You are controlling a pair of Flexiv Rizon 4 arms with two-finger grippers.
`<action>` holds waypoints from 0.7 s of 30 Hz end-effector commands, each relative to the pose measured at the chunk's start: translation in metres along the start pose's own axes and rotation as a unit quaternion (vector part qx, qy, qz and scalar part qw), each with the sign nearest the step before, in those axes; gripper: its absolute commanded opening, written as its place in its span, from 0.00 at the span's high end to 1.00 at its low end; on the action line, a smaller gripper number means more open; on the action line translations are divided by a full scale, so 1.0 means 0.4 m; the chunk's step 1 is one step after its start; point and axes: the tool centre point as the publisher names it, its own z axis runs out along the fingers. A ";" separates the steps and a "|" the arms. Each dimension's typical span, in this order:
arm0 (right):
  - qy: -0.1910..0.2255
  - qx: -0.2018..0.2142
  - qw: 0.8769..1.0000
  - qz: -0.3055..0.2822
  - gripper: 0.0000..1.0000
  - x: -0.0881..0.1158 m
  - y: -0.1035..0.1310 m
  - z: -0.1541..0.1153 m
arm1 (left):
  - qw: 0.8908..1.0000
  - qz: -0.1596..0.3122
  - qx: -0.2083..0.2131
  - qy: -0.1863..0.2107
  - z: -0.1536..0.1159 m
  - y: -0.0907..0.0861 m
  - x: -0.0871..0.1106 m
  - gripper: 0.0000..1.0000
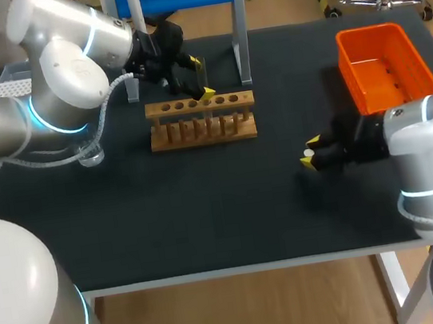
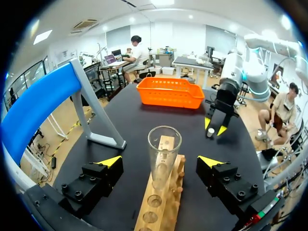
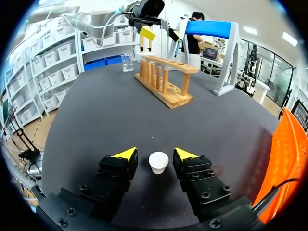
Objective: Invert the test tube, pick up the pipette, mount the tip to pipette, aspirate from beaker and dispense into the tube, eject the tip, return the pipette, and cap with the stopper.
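test tube [image 2: 163,149], clear glass with its open mouth up, stands upright in the wooden rack [image 2: 159,209] on the table [image 1: 207,211]. left jaws stand wide either side, not touching it. right jaws, about half open, flank a white stopper [image 3: 158,162].

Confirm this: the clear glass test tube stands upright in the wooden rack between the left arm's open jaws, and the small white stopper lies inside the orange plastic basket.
Not quite. The small white stopper is not inside the orange plastic basket; it lies on the black table between the right arm's open jaws, as the right wrist view shows. The rest holds.
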 end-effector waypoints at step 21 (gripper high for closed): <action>-0.003 0.002 1.000 0.000 0.58 -0.001 -0.001 -0.001 | 1.000 -0.001 -0.002 0.002 -0.001 -0.002 -0.003 0.00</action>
